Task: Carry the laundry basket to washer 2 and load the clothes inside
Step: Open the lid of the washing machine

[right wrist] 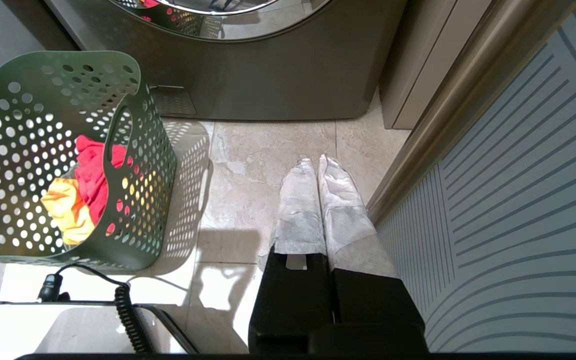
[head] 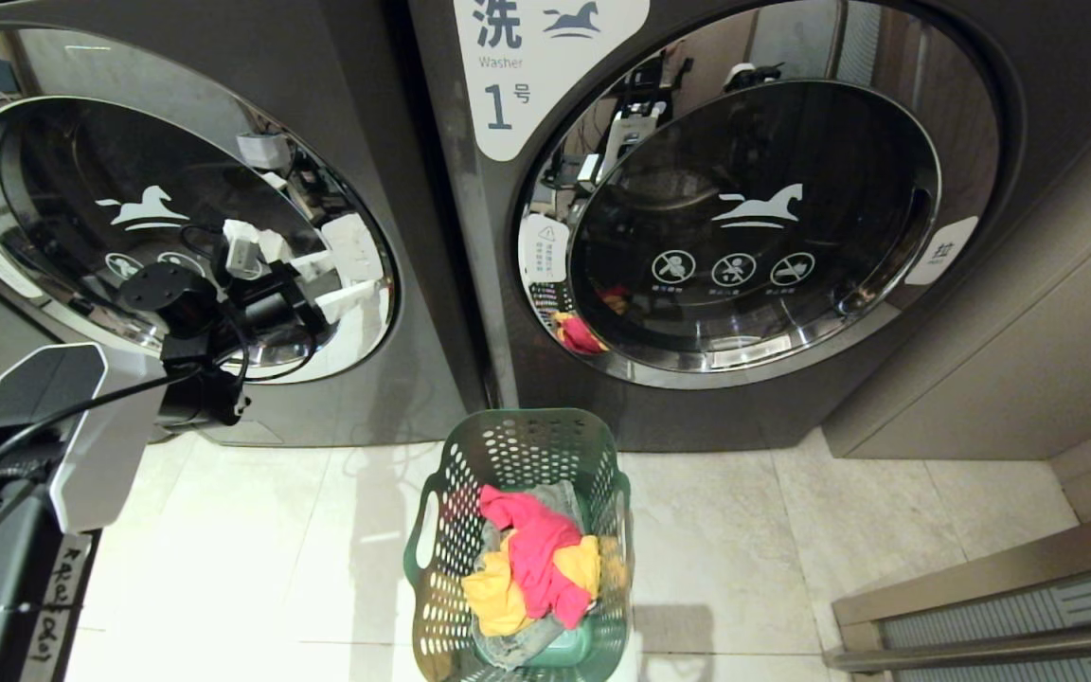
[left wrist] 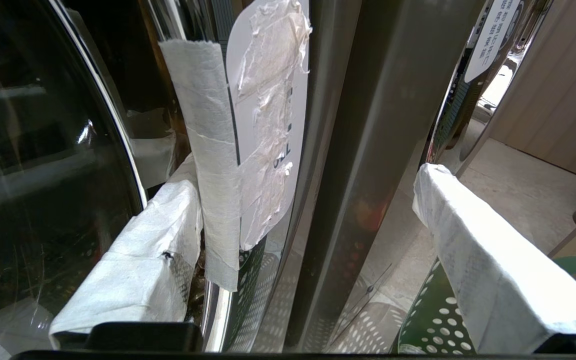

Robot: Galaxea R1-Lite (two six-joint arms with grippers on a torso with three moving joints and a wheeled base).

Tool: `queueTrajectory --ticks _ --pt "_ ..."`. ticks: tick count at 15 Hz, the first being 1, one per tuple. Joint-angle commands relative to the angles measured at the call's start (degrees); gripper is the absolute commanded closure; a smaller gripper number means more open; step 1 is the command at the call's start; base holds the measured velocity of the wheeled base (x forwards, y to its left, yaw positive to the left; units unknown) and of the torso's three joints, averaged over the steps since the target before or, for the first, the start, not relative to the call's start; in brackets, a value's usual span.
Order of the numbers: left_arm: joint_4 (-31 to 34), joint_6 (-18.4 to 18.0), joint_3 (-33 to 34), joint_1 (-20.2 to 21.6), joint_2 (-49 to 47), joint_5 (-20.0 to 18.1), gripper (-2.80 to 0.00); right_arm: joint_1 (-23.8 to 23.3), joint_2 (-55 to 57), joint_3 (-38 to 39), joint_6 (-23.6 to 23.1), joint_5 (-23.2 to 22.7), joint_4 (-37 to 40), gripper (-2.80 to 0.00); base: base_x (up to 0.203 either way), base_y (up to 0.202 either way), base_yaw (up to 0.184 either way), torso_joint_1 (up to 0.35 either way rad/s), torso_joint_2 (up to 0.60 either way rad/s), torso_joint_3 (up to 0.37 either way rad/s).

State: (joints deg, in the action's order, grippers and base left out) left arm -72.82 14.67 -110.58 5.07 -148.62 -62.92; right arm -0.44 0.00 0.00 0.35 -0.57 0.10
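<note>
Head view shows a pale tiled floor [head: 252, 549] with two dark grey front-loaders side by side, the one tagged "1" [head: 1028, 95] right behind the laundry basket [head: 517, 445], which sits on the tiles stuffed with pink and yellow clothes [head: 536, 559]; washer 2 [head: 384, 142] would be the machine left of that, though I can't see its label from here. Left gripper [left wrist: 308, 240] is up against that door's chrome rim with its jaws spread wide, straddling a taped-up white sticker [left wrist: 268, 125] and gripping nothing. Right gripper [right wrist: 318, 200] hangs over bare floor to the basket's right, jaws pressed together and empty.
</note>
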Motion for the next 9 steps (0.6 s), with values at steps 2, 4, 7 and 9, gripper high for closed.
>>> queueTrajectory --ticks 2,4,7,9 --pt "-0.7 0.2 0.0 -0.3 0.0 -0.5 -2.8 0.0 0.0 0.0 0.0 0.0 0.0 0.0 0.0 0.0 0.0 0.0 0.0 0.0" --pt "-0.7 1.6 0.1 -0.6 0.1 -0.5 -2.8 0.0 0.0 0.0 0.0 -0.1 0.0 0.0 0.0 0.0 0.0 0.0 0.0 0.0" --pt "-0.6 2.4 0.0 -1.0 -0.1 -0.3 -2.8 0.0 0.0 0.0 0.0 0.0 0.0 0.0 0.0 0.0 0.0 0.0 0.0 0.0" --pt "-0.6 2.1 0.0 -1.4 0.0 -0.1 -2.8 0.0 0.1 0.0 0.0 0.0 -0.1 0.0 0.0 0.0 0.0 0.0 0.0 0.0"
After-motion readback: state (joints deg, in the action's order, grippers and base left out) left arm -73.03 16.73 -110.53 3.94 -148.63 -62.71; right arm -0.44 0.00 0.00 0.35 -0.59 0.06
